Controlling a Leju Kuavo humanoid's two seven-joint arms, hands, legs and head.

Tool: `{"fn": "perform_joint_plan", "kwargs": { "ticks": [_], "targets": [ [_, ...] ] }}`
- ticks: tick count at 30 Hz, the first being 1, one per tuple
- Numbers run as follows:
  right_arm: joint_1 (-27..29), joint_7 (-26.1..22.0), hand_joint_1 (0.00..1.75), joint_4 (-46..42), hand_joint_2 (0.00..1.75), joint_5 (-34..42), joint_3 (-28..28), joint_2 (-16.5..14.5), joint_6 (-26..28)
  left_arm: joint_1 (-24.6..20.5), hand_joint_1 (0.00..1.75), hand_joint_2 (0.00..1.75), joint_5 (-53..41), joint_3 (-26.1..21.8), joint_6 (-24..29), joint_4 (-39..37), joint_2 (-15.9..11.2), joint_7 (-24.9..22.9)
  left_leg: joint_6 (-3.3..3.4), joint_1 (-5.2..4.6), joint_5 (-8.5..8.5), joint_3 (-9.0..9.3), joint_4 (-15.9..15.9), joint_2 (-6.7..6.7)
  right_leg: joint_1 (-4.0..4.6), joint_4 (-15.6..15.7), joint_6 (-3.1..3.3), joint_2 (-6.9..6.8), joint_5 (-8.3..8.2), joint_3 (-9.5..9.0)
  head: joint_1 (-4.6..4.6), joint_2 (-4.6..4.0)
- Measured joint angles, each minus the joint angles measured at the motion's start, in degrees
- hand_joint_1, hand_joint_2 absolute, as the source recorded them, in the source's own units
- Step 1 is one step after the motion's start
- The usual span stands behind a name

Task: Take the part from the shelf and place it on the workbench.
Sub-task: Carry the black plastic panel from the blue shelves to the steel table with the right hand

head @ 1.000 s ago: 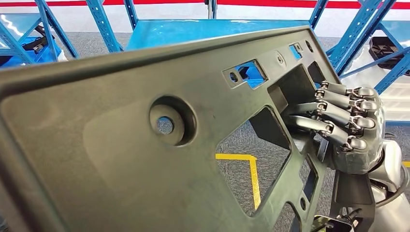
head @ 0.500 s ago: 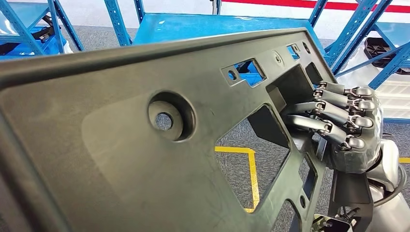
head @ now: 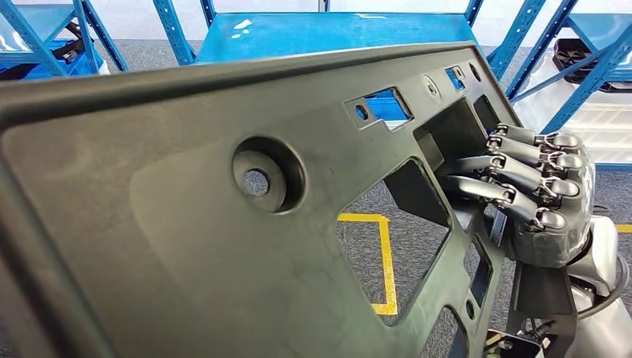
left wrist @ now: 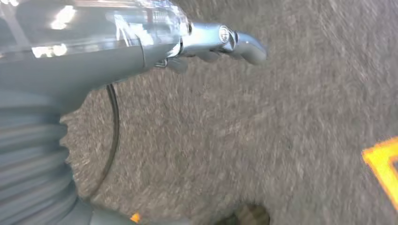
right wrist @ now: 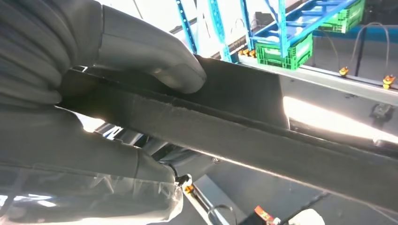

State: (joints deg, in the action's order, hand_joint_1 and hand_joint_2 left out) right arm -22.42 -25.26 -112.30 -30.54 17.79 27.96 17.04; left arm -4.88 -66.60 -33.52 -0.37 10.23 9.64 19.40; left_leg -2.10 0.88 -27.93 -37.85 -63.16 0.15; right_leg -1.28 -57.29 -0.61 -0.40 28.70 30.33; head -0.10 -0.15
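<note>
Right hand (head: 538, 198) gripping black part (head: 186, 224), blue shelf (head: 328, 33) behind

The large flat black plastic panel with cut-outs (head: 186, 246) is held tilted before the blue steel shelf rack (head: 313, 33), which stands behind at twelve o'clock. At three o'clock the panel's edge is gripped by the right hand (head: 536, 194). Yellow floor tape (head: 384, 257) is seen below through a cut-out.

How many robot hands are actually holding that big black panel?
1 seen: the right robot hand grips the panel's right edge. The left robot hand hangs over grey floor; what's behind the panel is hidden.
</note>
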Motion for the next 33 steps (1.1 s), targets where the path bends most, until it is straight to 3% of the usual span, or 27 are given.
{"fn": "perform_joint_plan", "kwargs": {
  "ticks": [2, 3, 4, 5, 7, 9, 11, 13, 14, 16, 18, 19, 20, 21, 22, 24, 25, 27, 29, 31, 33],
  "targets": [
    [0.0, 0.0, 1.75, 0.0, 1.75, -0.1, 0.1, -0.2, 0.1, 0.0, 0.00, 1.75, 0.0, 0.0, 0.0, 0.0, 0.0, 0.0, -0.11, -0.02, -5.14, -1.97, -7.4, -0.02, 0.20, -0.1, 0.42, -0.06, -0.85, 1.11, -0.18, 0.00],
    [0.0, 0.0, 1.75, 0.0, 1.75, -0.1, 0.2, -0.3, 0.1, 0.0, 0.00, 1.75, 0.0, 0.0, 0.0, 0.0, -0.1, 0.0, -0.15, -0.05, -6.59, -2.53, -10.7, -0.02, 0.29, -0.2, 0.50, -0.06, -1.28, 1.70, -0.20, 0.00],
    [0.0, 0.0, 1.75, 0.1, 1.75, -0.1, 0.3, -0.4, 0.2, 0.0, 0.00, 1.75, 0.0, 0.0, 0.0, 0.0, -0.1, 0.0, -0.16, -0.06, -6.84, -2.27, -12.2, -0.02, 0.36, -0.3, 0.53, -0.06, -1.67, 2.29, -0.22, 0.00],
    [0.0, 0.0, 1.75, 0.1, 1.75, -0.2, 0.4, -0.4, 0.2, 0.0, 0.00, 1.75, 0.1, 0.0, 0.0, 0.0, -0.1, 0.0, -0.15, -0.06, -6.02, -0.99, -11.4, -0.02, 0.40, -0.4, 0.50, -0.06, -1.99, 2.82, -0.23, 0.00],
    [0.0, 0.0, 1.75, 0.1, 1.75, -0.2, 0.5, -0.5, 0.3, 0.0, 0.00, 1.75, 0.1, 0.0, 0.0, 0.0, -0.1, 0.1, -0.01, -0.05, -3.36, 4.21, -4.0, -0.01, 0.43, -0.8, 0.30, -0.06, -2.44, 3.68, -0.23, 0.00],
    [-0.1, 0.0, 1.75, 0.2, 1.75, -0.3, 0.5, -0.6, 0.5, -0.1, 0.00, 1.75, 0.1, 0.0, 0.0, 0.0, -0.2, 0.3, 0.24, -0.26, -2.40, 8.28, 3.0, -0.03, 0.56, -1.2, -0.15, -0.06, -2.83, 4.30, -0.21, 0.00],
    [-0.1, 0.1, 1.75, 0.2, 1.75, -0.3, 0.5, -0.6, 0.6, 0.0, 0.00, 1.75, 0.0, 0.0, 0.0, 0.0, -0.2, 0.9, 0.59, -0.54, -2.50, 8.78, 4.5, -0.08, 0.65, -1.3, -0.78, -0.08, -3.39, 4.66, -0.19, 0.00],
    [-0.2, 0.1, 1.75, 0.2, 1.75, -0.3, 0.5, -0.6, 0.6, 0.0, 0.00, 1.75, -0.1, 0.0, 0.0, 0.0, -0.2, 1.5, 1.39, -0.48, -1.95, 8.30, 4.7, -0.03, 0.66, -1.4, -1.40, -0.03, -3.44, 4.89, -0.16, 0.00],
    [-0.2, 0.2, 1.75, 0.2, 1.75, -0.1, 0.5, -0.6, 0.6, -0.1, 0.00, 1.75, -0.2, 0.0, 0.0, 0.0, -0.2, 1.7, 1.87, -0.41, -1.59, 8.04, 4.8, 0.07, 0.65, -2.3, -1.64, 0.02, -2.60, 5.32, -0.10, 0.00],
    [-0.2, 0.2, 1.75, 0.3, 1.75, 1.0, 0.5, -0.7, 0.4, -0.1, 0.00, 1.75, -0.2, 0.0, 0.0, 0.0, -0.2, 1.8, 2.57, -0.24, -0.92, 7.40, 4.9, 0.43, 0.57, -7.6, -1.94, 0.11, 1.05, 7.58, 0.03, 0.00],
    [-0.2, 0.2, 1.75, 0.6, 1.75, 2.8, 0.5, -0.8, -0.2, -0.1, 0.00, 1.75, -0.3, 0.0, 0.0, 0.0, -0.2, 1.9, 2.74, -0.24, -0.53, 6.70, 4.8, 0.93, 0.48, -15.1, -2.08, 0.13, 4.47, 10.55, 0.06, 0.00],
    [-0.1, 0.1, 1.75, 0.7, 1.75, 3.6, 0.4, -0.8, -0.4, 0.0, 0.00, 1.75, -0.3, 0.0, 0.0, 0.0, -0.2, 1.9, 2.72, -0.25, -0.42, 6.45, 4.7, 1.22, 0.44, -17.2, -2.14, 0.13, 4.91, 11.16, 0.06, 0.00],
    [-0.1, 0.0, 1.75, 0.8, 1.75, 4.1, 0.4, -0.8, -0.5, 0.0, 0.00, 1.75, -0.3, 0.0, 0.0, 0.0, -0.2, 1.9, 2.69, -0.22, -0.36, 6.31, 4.6, 1.55, 0.40, -16.9, -2.19, 0.11, 4.25, 10.65, 0.05, 0.00],
    [0.0, -0.1, 1.75, 0.9, 1.75, 4.5, 0.2, -0.8, -0.6, 0.0, 0.00, 1.75, -0.3, 0.0, 0.0, 0.0, -0.2, 1.9, 2.65, -0.17, -0.35, 6.27, 4.5, 1.90, 0.36, -14.2, -2.21, -0.05, 2.68, 8.99, 0.04, 0.00],
    [0.0, -0.3, 1.75, 0.9, 1.75, 4.7, 0.0, -0.8, -0.6, 0.0, 0.00, 1.75, -0.3, 0.0, 0.0, 0.0, -0.2, 1.9, 2.55, -0.17, -0.38, 6.29, 4.4, 2.27, 0.31, -10.0, -2.22, -0.66, 0.78, 6.68, 0.02, 0.00],
    [0.0, -0.5, 1.75, 0.9, 1.75, 4.8, -0.3, -0.9, -0.7, 0.0, 0.00, 1.75, -0.3, 0.0, 0.0, 0.0, -0.3, 2.0, 2.11, -0.46, -0.42, 6.11, 4.1, 2.98, 0.59, -3.1, -2.09, -2.47, -1.45, 3.29, -0.11, 0.00],
    [0.1, -0.6, 1.75, 1.0, 1.75, 4.8, -0.5, -0.9, -0.8, 0.0, 0.00, 1.75, -0.3, 0.0, 0.0, 0.0, -0.3, 2.0, 1.85, -0.67, -0.39, 5.96, 4.0, 3.36, 0.73, -1.7, -1.96, -3.03, -1.68, 2.84, -0.32, 0.00],
    [0.3, -0.8, 1.75, 1.0, 1.75, 4.8, -0.6, -0.9, -1.0, 0.0, 0.00, 1.75, -0.3, 0.0, 0.1, 0.0, -0.4, 2.0, 1.42, -0.88, -0.27, 5.75, 4.0, 4.18, 0.79, -1.7, -1.55, -2.52, -1.68, 3.39, -0.79, 0.00],
    [0.4, -1.0, 1.75, 1.0, 1.75, 4.8, -0.9, -1.0, -1.1, -0.1, 0.00, 1.75, -0.3, 0.0, 0.1, 0.0, -0.4, 2.0, 0.91, -0.69, -1.19, 5.51, 3.1, 3.40, 0.52, -1.7, -0.91, -1.65, -1.99, 3.70, -1.04, 0.00],
    [0.3, -1.1, 1.75, 1.0, 1.75, 4.8, -1.1, -1.1, -1.2, -0.1, 0.00, 1.75, -0.3, 0.0, 0.1, 0.0, -0.4, 2.1, 0.60, -0.50, -4.26, 3.79, -1.3, 1.29, 0.30, -1.6, -0.05, -0.86, -2.35, 3.89, -1.20, 0.00],
    [0.3, -1.2, 1.75, 1.0, 1.75, 4.7, -1.1, -1.3, -1.3, -0.1, 0.00, 1.75, -0.2, 0.1, 0.2, 0.0, -0.5, 2.2, 0.61, -0.51, -7.76, 0.69, -8.6, 0.22, 0.38, -1.7, 0.53, 0.06, -2.62, 4.24, -1.36, 0.00]
  ]
}}
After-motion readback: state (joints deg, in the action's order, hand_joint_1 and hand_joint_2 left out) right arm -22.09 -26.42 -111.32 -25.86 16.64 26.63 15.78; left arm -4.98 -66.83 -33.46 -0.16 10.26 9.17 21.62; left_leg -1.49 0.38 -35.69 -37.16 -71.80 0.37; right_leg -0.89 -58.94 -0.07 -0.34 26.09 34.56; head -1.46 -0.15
